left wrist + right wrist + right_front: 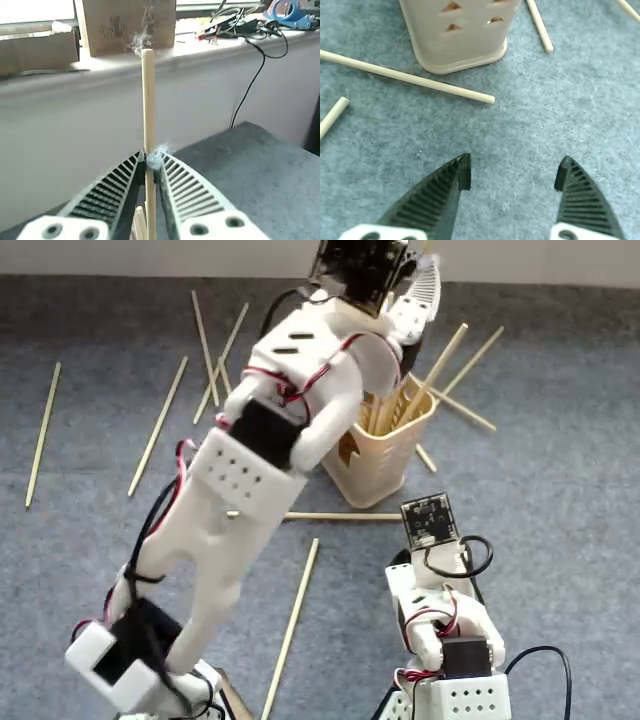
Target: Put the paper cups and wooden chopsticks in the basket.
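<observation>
Pinches chopstick [148, 100] upright in left gripper [150, 159] above basket [375, 468]; judged deposit step, needs lowering, then release.

1. My left arm [250, 470] is blocky white plastic; one plate carries a grid of small holes.
2. Black servos [262, 430] sit at its joints, with red, white and black wires [165, 505] strung alongside.
3. My right arm [445, 640] is the same white, with looping black cables and a dark circuit board [430, 520].
4. The left gripper [150, 157] has light grey ribbed fingers and the right gripper [515, 172] black ones, on white bases.
</observation>
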Tool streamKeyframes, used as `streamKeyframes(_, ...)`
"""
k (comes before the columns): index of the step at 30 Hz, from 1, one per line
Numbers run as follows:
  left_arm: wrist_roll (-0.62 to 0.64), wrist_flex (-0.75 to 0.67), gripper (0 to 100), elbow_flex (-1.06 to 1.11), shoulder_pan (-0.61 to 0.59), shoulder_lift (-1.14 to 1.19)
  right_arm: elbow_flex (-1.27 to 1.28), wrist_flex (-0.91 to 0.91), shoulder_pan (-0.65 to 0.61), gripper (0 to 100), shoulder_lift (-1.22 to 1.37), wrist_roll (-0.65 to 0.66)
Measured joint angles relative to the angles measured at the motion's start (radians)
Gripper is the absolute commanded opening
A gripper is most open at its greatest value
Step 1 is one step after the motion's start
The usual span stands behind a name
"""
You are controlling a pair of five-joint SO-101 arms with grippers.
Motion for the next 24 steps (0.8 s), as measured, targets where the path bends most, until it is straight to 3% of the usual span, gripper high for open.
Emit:
streamKeyframes(6,0.084,-0.003,3,0.000,-0.014,0.048,0.000,0.000,0.000,27.5,0.000,0.000)
streamKeyframes(10,0.117,0.011,14,0.000,-0.041,0.049,0.000,0.000,0.000,27.5,0.000,0.000)
streamKeyframes(16,0.221,0.149,19,0.000,-0.089,0.049,0.000,-0.002,0.000,27.5,0.000,0.000)
streamKeyframes(20,0.233,0.204,19,0.000,-0.199,0.048,0.000,-0.002,0.000,27.5,0.000,0.000)
streamKeyframes(24,0.235,0.249,19,0.000,-0.419,-0.003,0.000,-0.002,0.000,27.5,0.000,0.000)
